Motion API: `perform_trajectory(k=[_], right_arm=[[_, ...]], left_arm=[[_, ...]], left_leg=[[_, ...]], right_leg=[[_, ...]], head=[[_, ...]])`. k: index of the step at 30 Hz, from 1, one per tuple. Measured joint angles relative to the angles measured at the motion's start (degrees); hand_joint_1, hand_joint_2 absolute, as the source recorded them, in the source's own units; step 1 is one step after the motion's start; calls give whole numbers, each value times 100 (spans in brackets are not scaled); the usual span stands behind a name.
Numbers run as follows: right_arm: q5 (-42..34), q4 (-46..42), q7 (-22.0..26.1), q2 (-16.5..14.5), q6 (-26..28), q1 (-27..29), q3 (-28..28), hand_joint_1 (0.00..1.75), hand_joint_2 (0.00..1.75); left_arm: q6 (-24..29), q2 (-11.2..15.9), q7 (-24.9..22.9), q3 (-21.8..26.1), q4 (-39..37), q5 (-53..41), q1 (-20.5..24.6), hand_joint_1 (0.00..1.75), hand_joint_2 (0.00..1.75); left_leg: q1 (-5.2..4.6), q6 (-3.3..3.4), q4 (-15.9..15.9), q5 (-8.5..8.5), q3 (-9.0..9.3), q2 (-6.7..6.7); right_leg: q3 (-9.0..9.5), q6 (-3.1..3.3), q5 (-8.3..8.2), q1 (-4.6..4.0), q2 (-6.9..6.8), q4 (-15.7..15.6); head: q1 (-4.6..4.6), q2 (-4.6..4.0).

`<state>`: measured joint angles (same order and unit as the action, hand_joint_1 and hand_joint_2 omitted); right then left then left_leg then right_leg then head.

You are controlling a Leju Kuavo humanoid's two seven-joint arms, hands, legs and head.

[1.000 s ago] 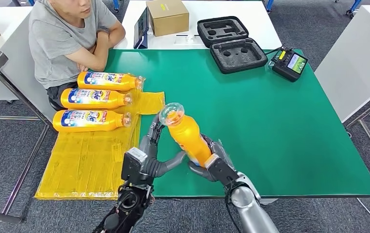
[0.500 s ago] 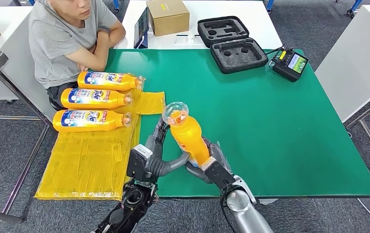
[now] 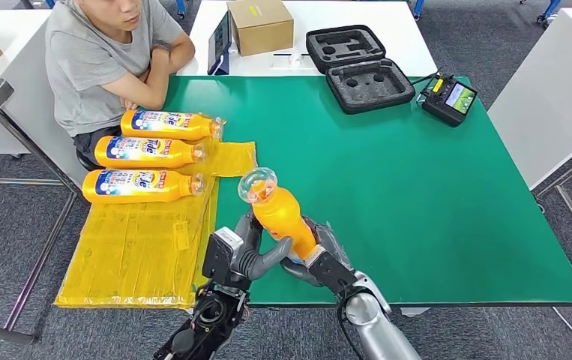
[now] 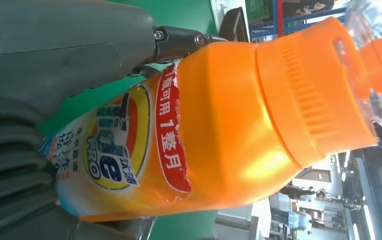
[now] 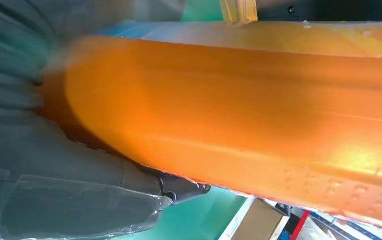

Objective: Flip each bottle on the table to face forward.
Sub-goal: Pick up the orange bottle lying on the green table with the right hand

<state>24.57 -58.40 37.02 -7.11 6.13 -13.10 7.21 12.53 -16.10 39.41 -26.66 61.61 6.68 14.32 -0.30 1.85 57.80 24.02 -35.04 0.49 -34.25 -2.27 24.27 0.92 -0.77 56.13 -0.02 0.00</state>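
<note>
- Head view: I have the orange bottle [image 3: 283, 217] lifted above the near edge of the green table [image 3: 432, 187], cap end tilted up and away from me. My left hand [image 3: 256, 251] is open at its left side, my right hand [image 3: 316, 259] clamps the base. Three more bottles [image 3: 144, 154] lie label-up on the yellow sheet [image 3: 140, 247] beside a seated person [image 3: 103, 56].
- Left wrist view: the label faces this camera, thumb [image 4: 68, 60] pressed against the bottle's body, ribbed orange cap [image 4: 311, 90] beyond.
- Right wrist view: plain orange back of the bottle, blurred; my fingers [image 5: 78, 195] seem closed around it.
</note>
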Motion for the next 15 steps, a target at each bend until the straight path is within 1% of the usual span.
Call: perform_trajectory(k=[11, 15], right_arm=[[-4, 126, 14, 1, 2, -26, -6, 175, 175], [0, 161, 22, -19, -33, -37, -3, 175, 175]], left_arm=[[-45, 32, -96, -22, 59, -87, -16, 0, 0], [50, 34, -97, -42, 46, -179, -7, 0, 175]], left_leg=[[0, 0, 0, 0, 0, 0], [0, 0, 0, 0, 0, 0]], right_leg=[[0, 0, 0, 0, 0, 0], [0, 0, 0, 0, 0, 0]], head=[[-1, 0], [0, 0]])
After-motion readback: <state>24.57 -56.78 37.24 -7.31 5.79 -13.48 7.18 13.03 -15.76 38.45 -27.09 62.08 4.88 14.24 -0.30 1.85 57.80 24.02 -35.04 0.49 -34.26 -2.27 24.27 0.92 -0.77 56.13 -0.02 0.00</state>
